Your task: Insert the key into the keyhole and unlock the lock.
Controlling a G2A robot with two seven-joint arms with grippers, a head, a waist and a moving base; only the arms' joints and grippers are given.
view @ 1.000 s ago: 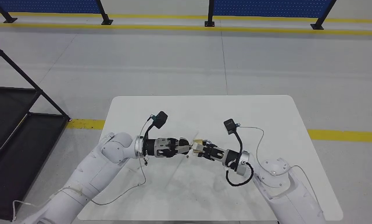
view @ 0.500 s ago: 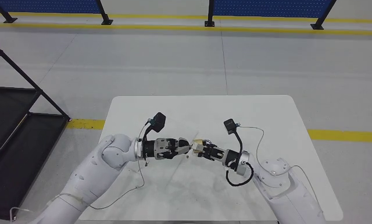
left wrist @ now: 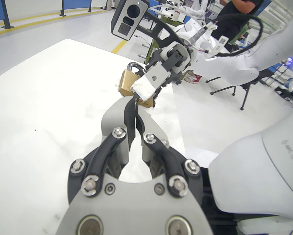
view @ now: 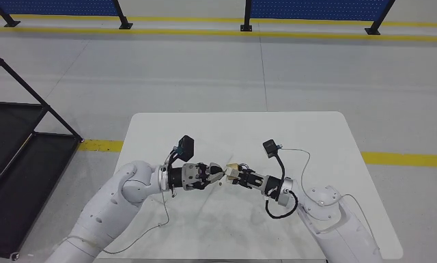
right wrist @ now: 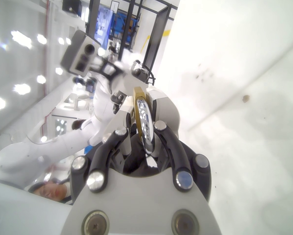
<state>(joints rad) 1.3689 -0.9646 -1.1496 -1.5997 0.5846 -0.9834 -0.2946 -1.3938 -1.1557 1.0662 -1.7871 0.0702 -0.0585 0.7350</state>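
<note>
A brass padlock (view: 231,171) hangs above the middle of the white table (view: 307,136), with my right gripper (view: 238,175) shut on its body. In the left wrist view the padlock (left wrist: 125,83) shows its steel shackle, and the taped fingers (left wrist: 143,89) of the right gripper clamp it. My left gripper (left wrist: 134,103) is shut, its tips pressed against the lock's lower end; the key is hidden between its black pads. In the right wrist view the padlock (right wrist: 138,95) sits edge-on between that gripper's jaws. From above, my left gripper (view: 216,173) meets the lock from the left.
Both arms come together over the table's middle, with bare white surface on every side. A black metal rack (view: 31,143) stands on the floor left of the table. Blue barrier panels (view: 314,3) line the far side of the room.
The left wrist has turned while staying against the lock, its camera swinging higher and farther from the table. The left elbow shifted slightly right. The right arm and padlock held still.
</note>
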